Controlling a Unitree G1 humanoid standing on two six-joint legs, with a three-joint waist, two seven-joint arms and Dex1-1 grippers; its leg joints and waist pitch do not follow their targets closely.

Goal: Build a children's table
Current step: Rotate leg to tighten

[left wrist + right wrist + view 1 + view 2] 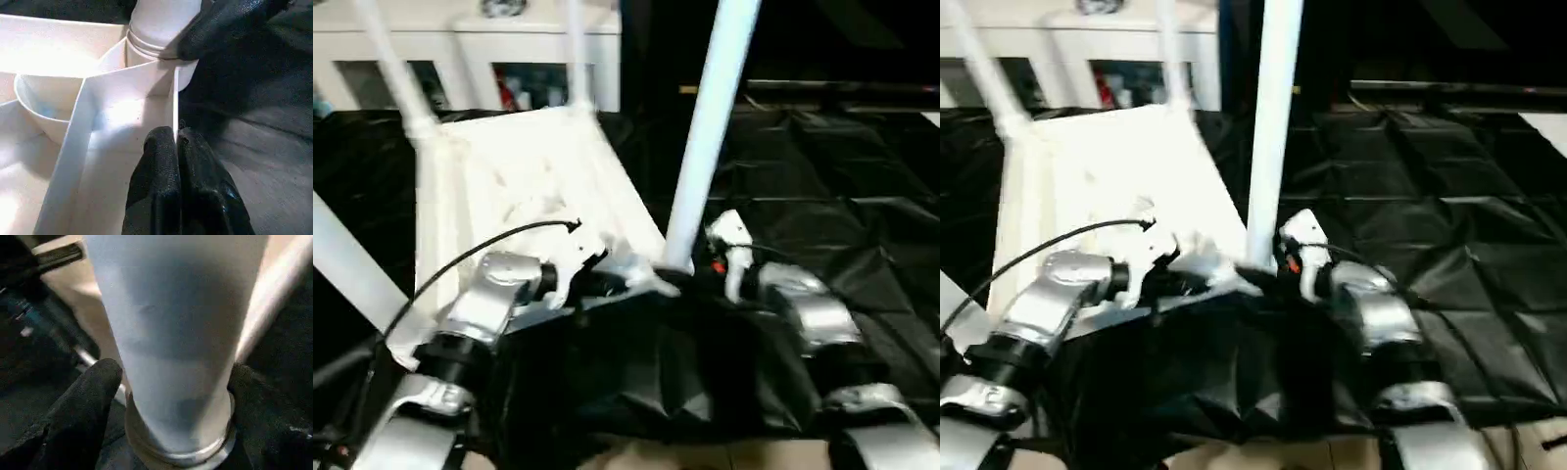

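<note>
Near leg (pixel 710 127) top cut off; socket joint behind grippers

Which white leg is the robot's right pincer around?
The leg in the near right corner socket. The right pincer has a black finger on each side of its base. The other legs have no pincer at them.

Both silver forearms reach forward and converge near the middle of the head views. The left gripper (pixel 178 147) has its two black fingers (pixel 159 186) pressed together, side by side. The right gripper (pixel 171 382) has its fingers (pixel 93 396) spread wide apart, one on each side.
</note>
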